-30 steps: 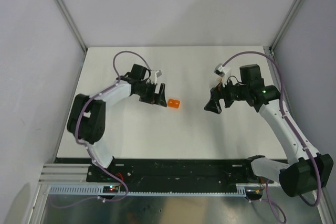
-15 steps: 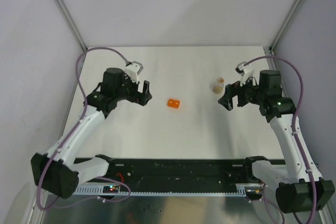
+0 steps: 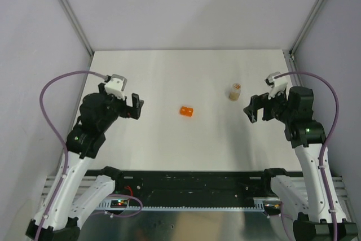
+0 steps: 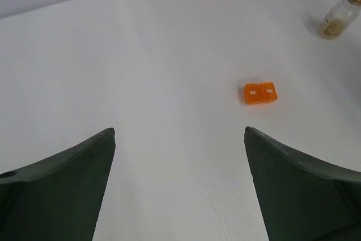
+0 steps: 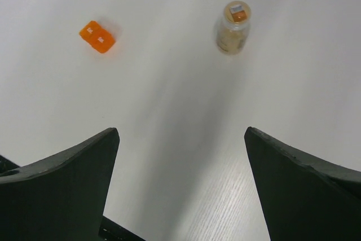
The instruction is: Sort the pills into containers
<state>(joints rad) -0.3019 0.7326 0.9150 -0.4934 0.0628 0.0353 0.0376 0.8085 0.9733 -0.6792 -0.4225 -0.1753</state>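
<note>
Two robot arms are hanging back over a white surface where the makings of a pill-sorting job are sitting well apart from both of them. The left claw is hovering with its fingers spread wide and holding nothing, its wrist camera looking across at the orange pill box; the right claw is likewise spread and empty, looking down on the small pill bottle.

The orange pill box, two joined compartments with pale labels on their lids, is lying flat near the middle of the surface, both lids appearing closed. The pill bottle is standing upright to its right and a little farther from the arms, filled with something pale and granular, its cap apparently on. No loose pills are showing anywhere on the surface.

Which step is in hand is hard to call: closed lids, a capped bottle and both claws held clear are fitting a scene waiting for the sorting as well as one where the pills are already shut inside the compartments. What is inside the box cannot be made out from any view.

Any further handling is likely calling for care with two small, light items: the bottle looks easy to topple, and the box lids look fiddly for broad fingers.
</note>
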